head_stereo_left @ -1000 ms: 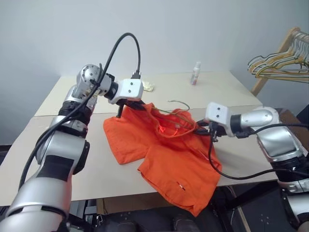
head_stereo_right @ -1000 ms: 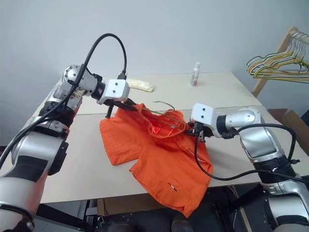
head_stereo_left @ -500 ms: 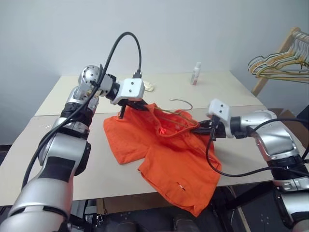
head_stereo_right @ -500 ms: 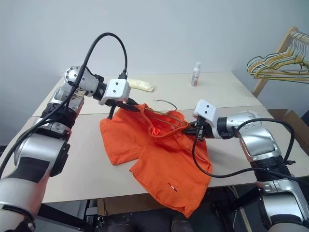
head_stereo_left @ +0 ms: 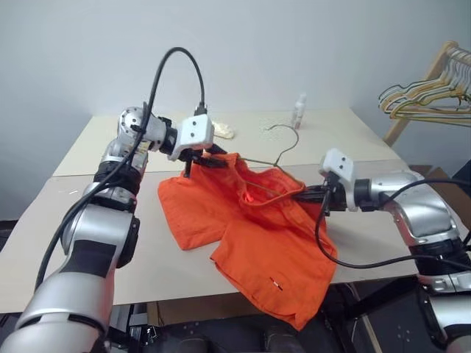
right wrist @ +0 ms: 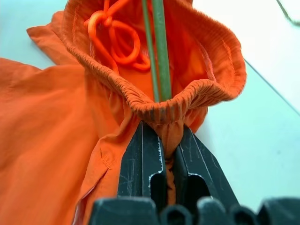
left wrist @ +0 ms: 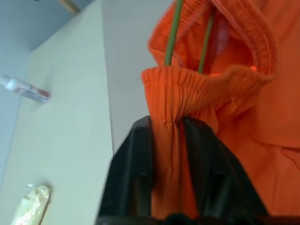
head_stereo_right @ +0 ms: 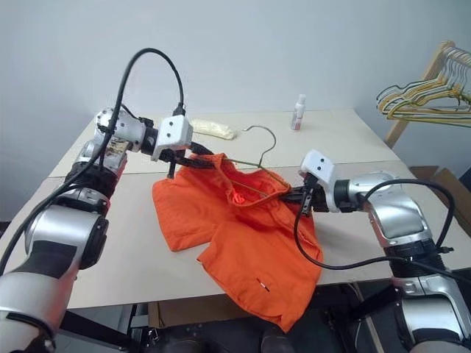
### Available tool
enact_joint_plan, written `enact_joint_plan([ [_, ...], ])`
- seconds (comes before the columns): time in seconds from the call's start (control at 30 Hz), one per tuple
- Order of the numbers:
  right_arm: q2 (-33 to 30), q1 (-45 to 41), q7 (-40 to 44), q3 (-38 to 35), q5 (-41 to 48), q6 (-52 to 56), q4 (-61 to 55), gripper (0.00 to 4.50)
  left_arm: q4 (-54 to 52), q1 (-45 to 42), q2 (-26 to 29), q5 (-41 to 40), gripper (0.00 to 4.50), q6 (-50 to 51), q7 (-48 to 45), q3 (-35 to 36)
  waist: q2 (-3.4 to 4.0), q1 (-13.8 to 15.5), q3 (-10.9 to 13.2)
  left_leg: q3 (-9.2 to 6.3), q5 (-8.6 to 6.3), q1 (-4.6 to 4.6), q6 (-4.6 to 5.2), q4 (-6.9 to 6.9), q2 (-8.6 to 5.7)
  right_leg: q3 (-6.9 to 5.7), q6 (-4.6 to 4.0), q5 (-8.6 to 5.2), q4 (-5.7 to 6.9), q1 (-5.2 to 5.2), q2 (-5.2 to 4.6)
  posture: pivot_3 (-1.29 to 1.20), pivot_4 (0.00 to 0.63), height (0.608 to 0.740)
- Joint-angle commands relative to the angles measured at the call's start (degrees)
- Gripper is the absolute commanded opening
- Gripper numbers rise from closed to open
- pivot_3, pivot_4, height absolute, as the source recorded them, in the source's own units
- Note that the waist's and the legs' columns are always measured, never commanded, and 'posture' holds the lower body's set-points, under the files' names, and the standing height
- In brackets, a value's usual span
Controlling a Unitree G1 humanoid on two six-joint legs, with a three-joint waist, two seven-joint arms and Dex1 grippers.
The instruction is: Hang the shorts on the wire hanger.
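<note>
The beige table (head_stereo_left: 110, 254) carries the orange shorts (head_stereo_left: 272, 250), which lie spread across its middle with one leg draped over the near edge and the waistband lifted off the surface. The right gripper (right wrist: 165, 161) is pinched tight on one end of that waistband, and the left gripper (left wrist: 167, 140) has the other end bunched between its fingers. The wire hanger (head_stereo_right: 254, 158) runs inside the waistband, its hook sticking up above the fabric.

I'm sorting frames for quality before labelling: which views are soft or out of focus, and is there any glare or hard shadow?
Left wrist view: the shorts and claw fingers are soft, the bottle blurred. Right wrist view: the waistband and wire hanger are sharp, the table behind soft. Head views: even light, faint shadows, no glare.
</note>
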Motion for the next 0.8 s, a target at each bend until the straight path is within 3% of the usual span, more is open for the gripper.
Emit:
enact_joint_plan([
  [0.03, -2.15, 0.67, -1.53, -5.81, 2.83, 2.90, -3.86, 0.00, -0.70, -1.31, -0.04, -5.04, 2.33, 0.69, -0.46, 4.77, 0.00, 0.08, 0.00, -0.01, 0.00, -0.01, 0.00, 0.01, 0.00, -0.01, 0.00, 0.00, 0.00, 0.00, 0.00, -0.03, 0.000, 0.740],
  [0.23, -3.81, 4.52, -5.49, -11.69, 5.37, 8.49, -7.36, 0.00, -0.91, -1.72, 0.49, -4.80, 4.31, 0.15, 4.37, 6.71, 0.00, -0.04, 0.00, -0.03, 0.00, 0.01, 0.00, 0.03, 0.00, -0.02, 0.01, 0.00, 0.00, 0.02, 0.00, -0.04, 0.000, 0.740],
  [0.27, -4.21, 5.30, -6.22, -12.91, 5.98, 9.62, -8.30, 0.00, -1.04, -1.73, 0.49, -5.22, 4.45, 0.31, 4.88, 7.13, 0.00, -0.04, 0.00, -0.02, 0.00, 0.01, 0.00, 0.03, 0.00, -0.02, 0.01, 0.00, 0.01, 0.01, 0.00, -0.04, 0.000, 0.740],
  [0.5, -5.45, 8.77, -19.56, -22.23, 6.72, 25.03, -16.26, 0.00, -12.39, 3.89, -1.20, -12.88, 4.45, 9.40, 6.11, 11.68, 0.03, -0.31, -0.02, -0.01, -0.01, 0.00, 0.00, 0.04, 0.02, -0.01, 0.02, 0.01, 0.02, 0.01, -0.03, -0.10, 0.000, 0.740],
  [0.67, -2.15, 6.14, -30.57, -28.87, 6.01, 40.16, -17.30, 0.00, -30.66, 12.31, -4.41, -24.87, 4.45, 21.36, 8.53, 16.52, 0.03, -1.82, -0.02, -0.02, -0.01, 0.00, -0.01, 0.06, 0.06, 0.00, 0.02, 0.01, 0.03, 0.01, -0.03, -0.13, 0.000, 0.740],
  [0.8, 1.65, 3.57, -42.28, -32.36, -0.46, 48.81, -18.09, 0.00, -45.50, 20.53, -6.48, -34.21, 4.45, 30.86, 9.93, 17.89, 0.07, -3.05, -0.05, -0.11, -0.01, 0.01, -0.01, 0.08, 0.06, 0.12, 0.08, 0.06, 0.03, 0.01, -0.07, -0.15, 0.000, 0.740],
])
